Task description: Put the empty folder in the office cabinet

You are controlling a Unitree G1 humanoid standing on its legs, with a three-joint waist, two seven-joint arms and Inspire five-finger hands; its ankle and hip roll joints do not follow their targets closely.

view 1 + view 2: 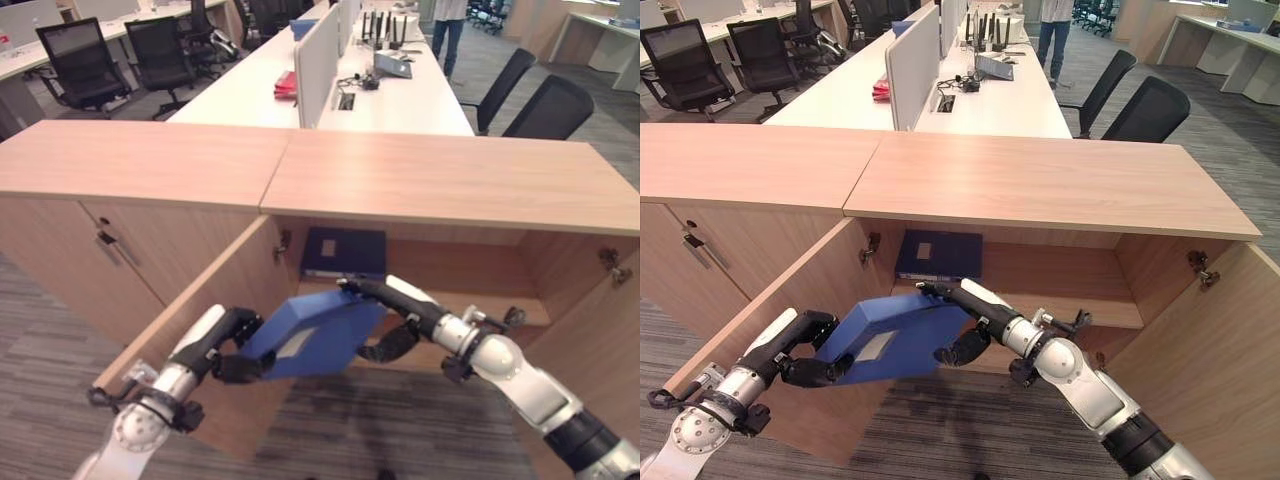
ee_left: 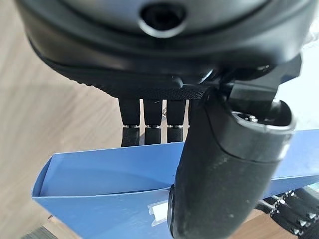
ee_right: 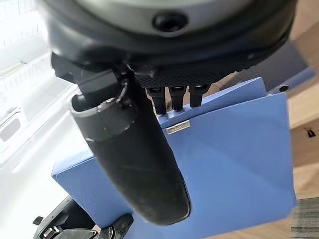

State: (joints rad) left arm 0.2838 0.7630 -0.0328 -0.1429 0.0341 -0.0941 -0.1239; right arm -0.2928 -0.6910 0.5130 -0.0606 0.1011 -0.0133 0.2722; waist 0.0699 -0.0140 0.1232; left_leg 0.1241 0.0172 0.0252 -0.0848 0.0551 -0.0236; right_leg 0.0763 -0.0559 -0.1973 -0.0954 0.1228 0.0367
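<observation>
A light blue folder point(image 1: 315, 335) hangs tilted in front of the open office cabinet point(image 1: 440, 180), held in my left hand. My left hand point(image 1: 225, 345) grips its lower left end. In the left wrist view the thumb point(image 2: 224, 174) lies on the folder's point(image 2: 99, 174) face and the fingers curl behind it. My right hand point(image 1: 400, 310) is open at the upper right edge. The right wrist view has its thumb point(image 3: 134, 159) across the folder's point(image 3: 234, 164) face and its fingers resting at the edge. A darker blue folder point(image 1: 343, 252) lies flat on the cabinet shelf point(image 1: 440, 285).
The cabinet's left door point(image 1: 190, 330) swings out beside my left arm and the right door point(image 1: 600, 340) stands open at the right. A closed cabinet point(image 1: 130, 250) adjoins on the left. Behind are white desks point(image 1: 250, 90), black chairs point(image 1: 545, 105) and a standing person point(image 1: 447, 30).
</observation>
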